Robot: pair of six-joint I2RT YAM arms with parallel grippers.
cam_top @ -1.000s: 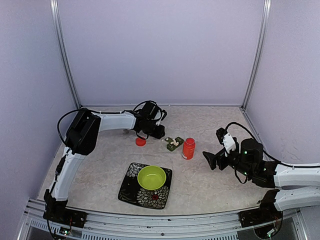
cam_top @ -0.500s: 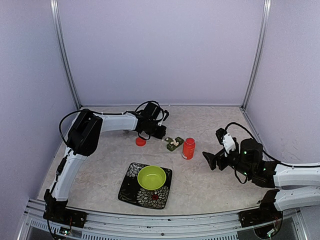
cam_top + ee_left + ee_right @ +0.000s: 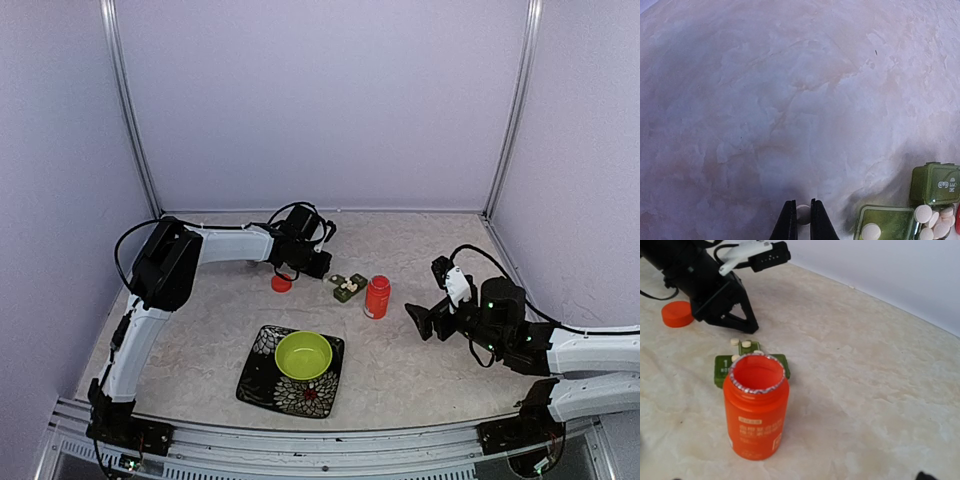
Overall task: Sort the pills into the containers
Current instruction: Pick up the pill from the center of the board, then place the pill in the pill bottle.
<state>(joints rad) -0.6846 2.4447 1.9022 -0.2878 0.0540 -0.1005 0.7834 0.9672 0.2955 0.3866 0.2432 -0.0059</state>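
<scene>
The mottled, stone-look table (image 3: 420,240) carries a square dark floral plate (image 3: 258,385) holding a glossy lime bowl (image 3: 303,355), an uncapped orange plastic bottle (image 3: 756,410) and the small dark green pillbox (image 3: 935,182). The left gripper (image 3: 801,205) pinches a round white pill (image 3: 803,214) just beside the pillbox. The right gripper (image 3: 425,318) gapes wide, beyond the bottle.

1. Right wrist view: I read the numeral 1 on the end compartment of the dark green pillbox (image 3: 721,372).
2. Left wrist view: I read the numeral 3 on one compartment lid (image 3: 936,184) of that pillbox. The letters beside it, turned sideways, looked like WED.
3. Right wrist view: the orange bottle (image 3: 756,405) carried pale print. I could not read that print.
</scene>
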